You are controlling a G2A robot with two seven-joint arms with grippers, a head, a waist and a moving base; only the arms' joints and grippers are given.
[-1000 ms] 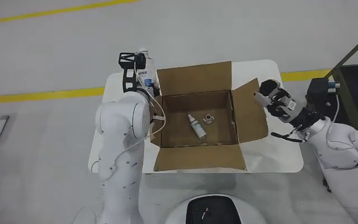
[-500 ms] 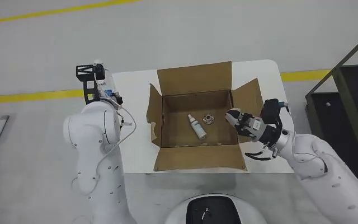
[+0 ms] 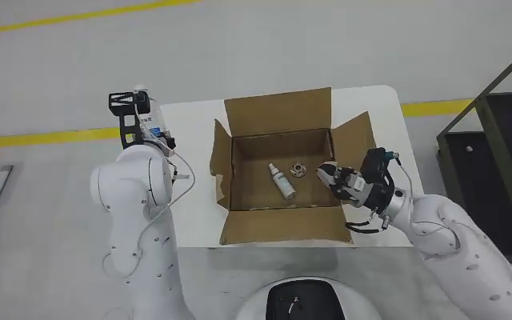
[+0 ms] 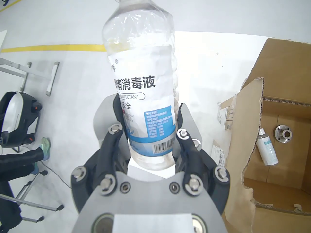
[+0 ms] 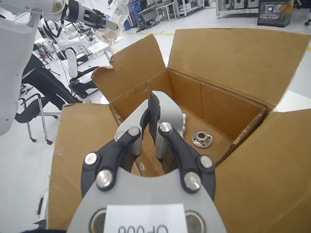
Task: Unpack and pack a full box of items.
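At box (image 3: pixel 276 112) right wall, right end effector (image 3: pixel 327 173): pressed together, empty.
Left end effector (image 4: pixel 148 117): bottle (image 4: pixel 142 69) pinched, held left of box.

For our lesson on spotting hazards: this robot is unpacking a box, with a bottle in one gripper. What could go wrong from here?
1. The left gripper holds the clear bottle low, near its base, by the edge of the table; a slip might drop it off the side.
2. The right gripper, shut, hangs over the right side of the box; descending for the metal flange or small spray bottle, it could catch the wall.
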